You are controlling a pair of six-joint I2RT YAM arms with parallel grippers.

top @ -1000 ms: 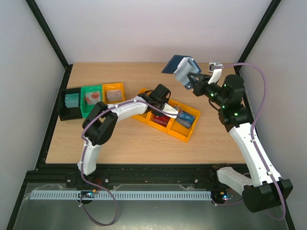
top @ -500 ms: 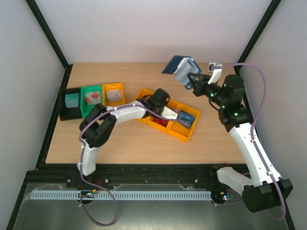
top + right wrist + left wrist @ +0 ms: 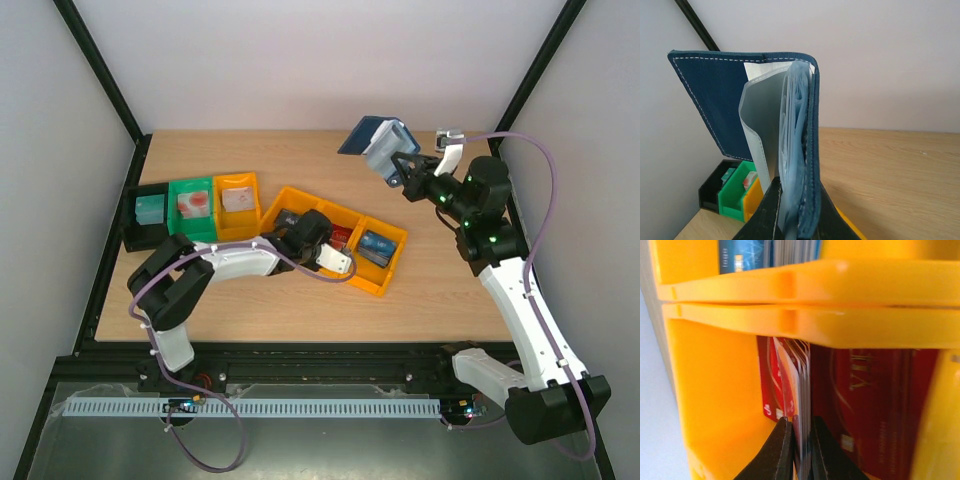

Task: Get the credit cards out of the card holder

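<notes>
1. Pale walls [image 3: 300, 60] and a black frame [image 3: 100, 70] enclose a wooden worktop [image 3: 260, 302], seen from above. The right end effector [image 3: 400, 168] holds the card holder [image 3: 380, 142] aloft at 1 o'clock. Its long axis runs from 4 toward 10 o'clock, with the open covers pointing away from the arm. The left end effector [image 3: 332, 244] reaches into the middle compartment of the orange tray [image 3: 382, 288] near centre.
2. From the left wrist, the fingers [image 3: 776, 450] are clenched on a thin bundle of credit cards [image 3: 801, 390] standing on edge in that compartment. Red cards [image 3: 870, 400] lie beside them at 3 o'clock, and a blue card [image 3: 740, 252] sits past the divider at 12 o'clock. The step looks like setting cards down. Doing it well probably means lowering until the edges rest on the tray floor, then letting go without dragging the neighbours out.
3. From the right wrist, the right end effector [image 3: 792, 220] is clamped on the holder's lower edge. The navy cover and pale pockets [image 3: 790, 140] stand upright toward 12 o'clock. Whether cards remain inside, I cannot tell. Holding it steady with the pocket mouths exposed should help any further pull.
</notes>
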